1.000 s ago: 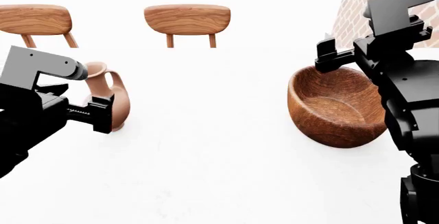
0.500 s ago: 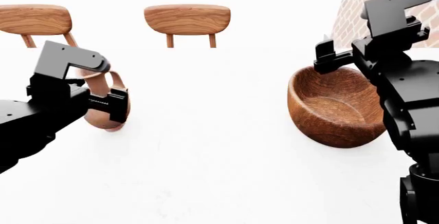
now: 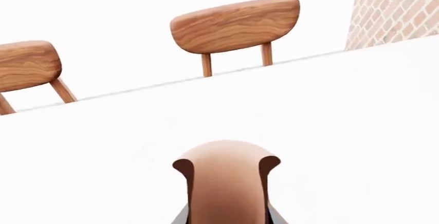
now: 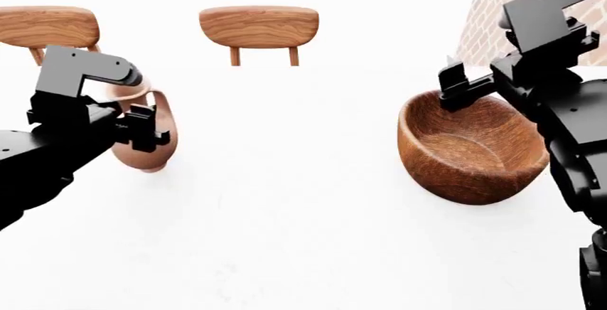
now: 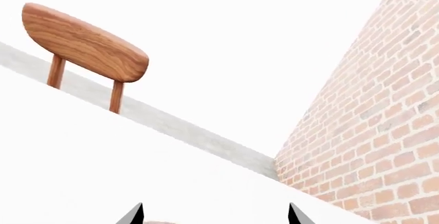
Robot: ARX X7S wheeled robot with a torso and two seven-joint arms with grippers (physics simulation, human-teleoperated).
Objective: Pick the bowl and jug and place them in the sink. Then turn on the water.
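Observation:
The pale terracotta jug point(image 4: 144, 155) hangs tilted at the left of the white table point(image 4: 284, 225), with my left gripper point(image 4: 142, 134) shut on it. In the left wrist view the jug point(image 3: 226, 180) fills the gap between the black fingers point(image 3: 276, 217). The reddish-brown wooden bowl point(image 4: 465, 155) rests tipped on the table at the right. My right gripper point(image 4: 457, 86) hovers over the bowl's far rim, open, nothing between its tips. The right wrist view shows the right gripper point(image 5: 215, 215) with its tips wide apart. The sink is out of view.
Two wooden chair backs point(image 4: 47, 27) point(image 4: 258, 25) stand behind the table's far edge. A brick wall point(image 4: 493, 11) rises at the back right. The white tabletop spreads between the jug and the bowl.
My left gripper has closed on the jug, tilted it and carried it a little up and to the left. The right gripper has shifted only slightly over the bowl.

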